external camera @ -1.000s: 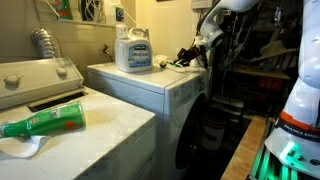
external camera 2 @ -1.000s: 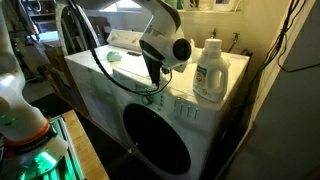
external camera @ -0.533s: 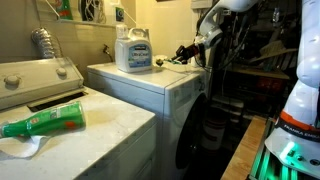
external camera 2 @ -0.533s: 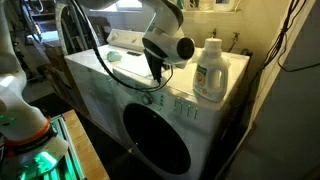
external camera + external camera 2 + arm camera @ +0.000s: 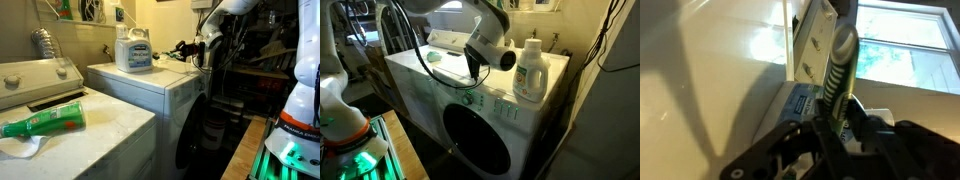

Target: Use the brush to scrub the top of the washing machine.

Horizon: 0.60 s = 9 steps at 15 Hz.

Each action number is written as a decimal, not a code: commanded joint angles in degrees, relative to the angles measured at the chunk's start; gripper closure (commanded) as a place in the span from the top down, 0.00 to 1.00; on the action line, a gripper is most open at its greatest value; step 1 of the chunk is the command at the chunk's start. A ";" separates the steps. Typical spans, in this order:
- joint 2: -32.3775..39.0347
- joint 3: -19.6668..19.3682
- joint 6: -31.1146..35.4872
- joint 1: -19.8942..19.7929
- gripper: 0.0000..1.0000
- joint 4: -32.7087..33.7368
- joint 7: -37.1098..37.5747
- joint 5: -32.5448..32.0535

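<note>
My gripper (image 5: 840, 128) is shut on the brush (image 5: 838, 62), whose slim green handle runs out between the fingers. In both exterior views the gripper (image 5: 187, 49) (image 5: 473, 72) hangs just above the flat top of the white washing machine (image 5: 150, 82) (image 5: 505, 90), near its front edge. The brush itself is too small and dark to make out there, and I cannot tell whether it touches the top. The dark round door (image 5: 477, 140) faces the front.
A white detergent jug (image 5: 132, 50) (image 5: 529, 72) stands on the machine's top, close to the gripper, and its label shows in the wrist view (image 5: 800, 100). A second white machine (image 5: 90, 140) alongside carries a lying green bottle (image 5: 45, 122). A wall and window are behind.
The gripper, still holding the brush, has risen slightly and shifted a little toward the detergent jug. Nothing else has moved.
</note>
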 commanded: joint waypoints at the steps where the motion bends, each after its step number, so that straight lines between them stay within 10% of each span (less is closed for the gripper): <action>1: 4.05 0.66 -3.93 -1.69 0.07 1.71 1.37 2.90; 8: 8.25 0.99 -2.79 -0.54 0.07 4.12 7.28 0.66; 9: 8.58 0.99 -2.81 -0.56 0.32 4.37 8.15 0.41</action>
